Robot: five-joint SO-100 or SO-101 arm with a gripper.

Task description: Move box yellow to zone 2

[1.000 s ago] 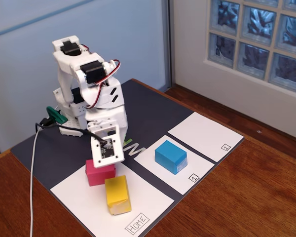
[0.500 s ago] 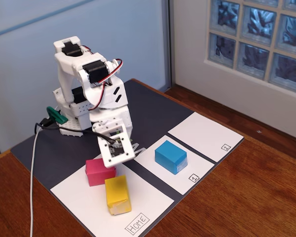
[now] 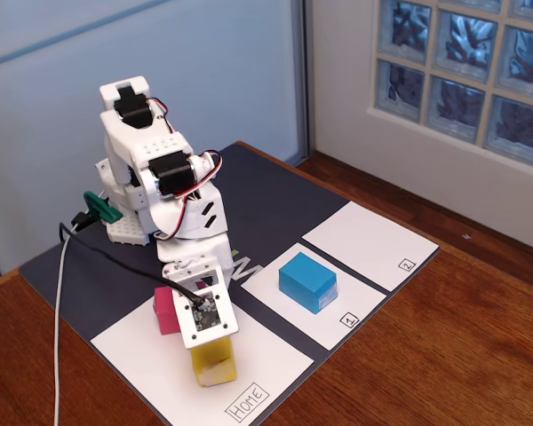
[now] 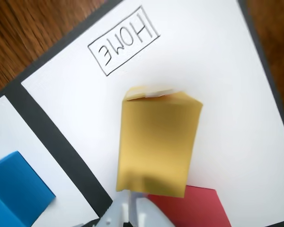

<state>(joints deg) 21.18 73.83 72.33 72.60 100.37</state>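
Observation:
The yellow box point(image 3: 216, 364) lies on the Home sheet point(image 3: 151, 364) near its front edge, partly covered by my gripper point(image 3: 202, 330) in the fixed view. Seen from the wrist, the yellow box point(image 4: 158, 142) fills the centre, just beyond my gripper point(image 4: 131, 198). The two white fingertips point(image 4: 144, 210) stand together with nothing between them, above the box's near end. Zone 2 point(image 3: 369, 240), the white sheet with a boxed "2", lies empty at the right of the mat and is out of the wrist view.
A pink block point(image 3: 164, 309) point(image 4: 194, 208) sits right behind the yellow box on the Home sheet. A blue block point(image 3: 307, 281) point(image 4: 14, 194) rests on the sheet marked "1" point(image 3: 355, 306), between Home and zone 2. A white cable point(image 3: 60, 311) trails at left.
The gripper has swung from over the pink block, out to the right, then forward and down over the yellow box. No block has moved.

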